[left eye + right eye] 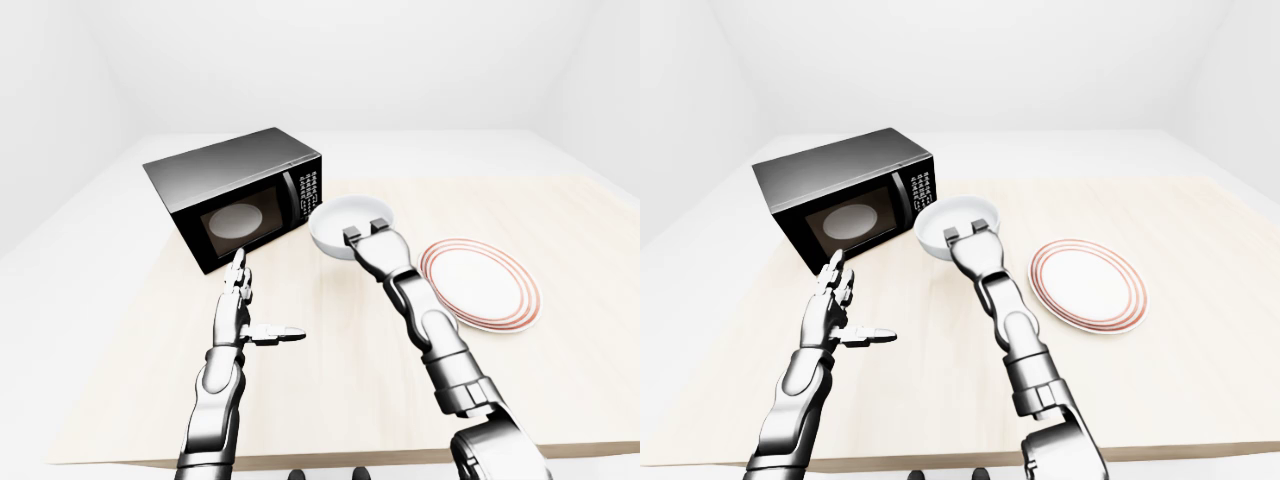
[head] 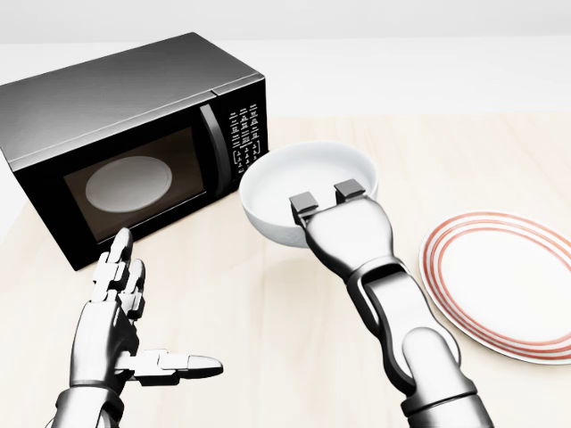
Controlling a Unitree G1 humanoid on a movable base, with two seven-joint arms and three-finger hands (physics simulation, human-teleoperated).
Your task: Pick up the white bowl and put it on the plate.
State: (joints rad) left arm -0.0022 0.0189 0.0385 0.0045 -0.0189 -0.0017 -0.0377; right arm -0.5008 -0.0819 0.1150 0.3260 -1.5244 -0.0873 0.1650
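The white bowl (image 2: 299,174) is at the middle of the head view, just right of the microwave. My right hand (image 2: 326,198) reaches up to it. Two fingertips (image 2: 302,200) hook over its near rim, and the palm lies against the outer wall, so the hand grips the rim. The thumb is hidden under the bowl. I cannot tell whether the bowl rests on the table or hangs just above it. The white plate with red rings (image 2: 508,285) lies flat to the right of the bowl and is bare. My left hand (image 2: 134,330) is open and empty at the lower left, its thumb pointing right.
A black microwave (image 2: 125,116) with its door closed stands at the upper left, close to the bowl's left side. Everything sits on a light wooden table (image 2: 268,303); its near edge shows at the bottom of the left-eye view (image 1: 330,462).
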